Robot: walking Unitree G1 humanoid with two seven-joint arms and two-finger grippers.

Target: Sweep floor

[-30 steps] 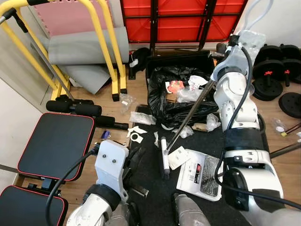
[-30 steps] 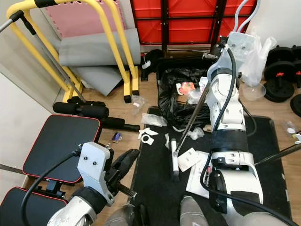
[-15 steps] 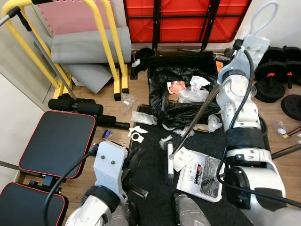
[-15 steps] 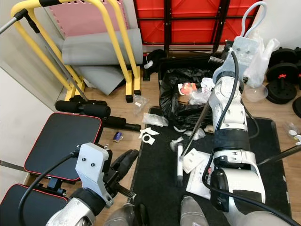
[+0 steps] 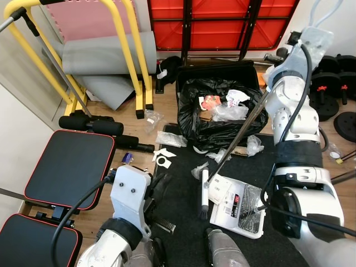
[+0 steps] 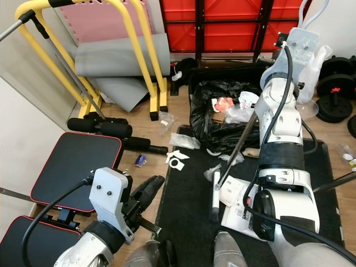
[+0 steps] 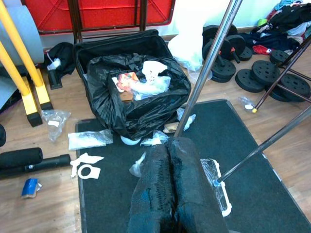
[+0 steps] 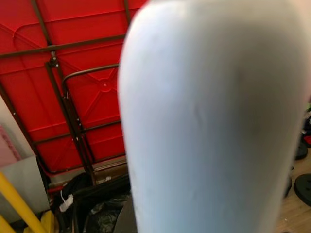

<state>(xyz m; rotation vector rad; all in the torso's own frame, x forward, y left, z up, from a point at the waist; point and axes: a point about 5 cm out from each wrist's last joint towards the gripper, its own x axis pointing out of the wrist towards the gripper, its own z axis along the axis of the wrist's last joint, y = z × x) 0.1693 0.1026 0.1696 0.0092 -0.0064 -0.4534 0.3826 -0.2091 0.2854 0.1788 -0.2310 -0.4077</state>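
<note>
- The broom [image 5: 233,142] is a thin metal pole with a small white-backed, dark-bristled head [image 5: 204,193]; the head sits on the black mat [image 5: 178,222] just in front of the robot's feet.
- Its long axis slants up and away from the head toward the robot's right, over the edge of the bag, to the raised right arm by the red frame.
- The right hand [image 5: 278,55] is up at the top of the pole; whether its fingers are clamped on the pole I cannot tell, since the arm's own silver shell hides them and the right wrist view is blocked by a pale rounded surface.
- The left hand [image 7: 172,189] hangs low on the robot's left side, its two black textured fingers pressed together with nothing between them; it is nearer the head than the right hand is but apart from the pole.
- Just beside the head lie a crumpled clear wrapper [image 5: 197,169] and a flat printed paper packet [image 5: 236,203], both on the mat.
- Farther out, past the mat's far edge, a black case lined with a glossy black trash bag [image 5: 214,119] stands open, with paper and plastic scraps inside.
- More litter lies on the mat's left edge and the wooden floor [image 5: 161,114] beside it: white paper pieces [image 5: 161,157], clear bags [image 5: 168,139], a small blue item [image 5: 125,159].
- I judge the next stroke must push the litter into the white dustpan to the right of the broom's head.
- Around: a padded black bench [image 5: 67,169], yellow bars [image 5: 130,55], grey mats, weight plates [image 5: 334,94].
</note>
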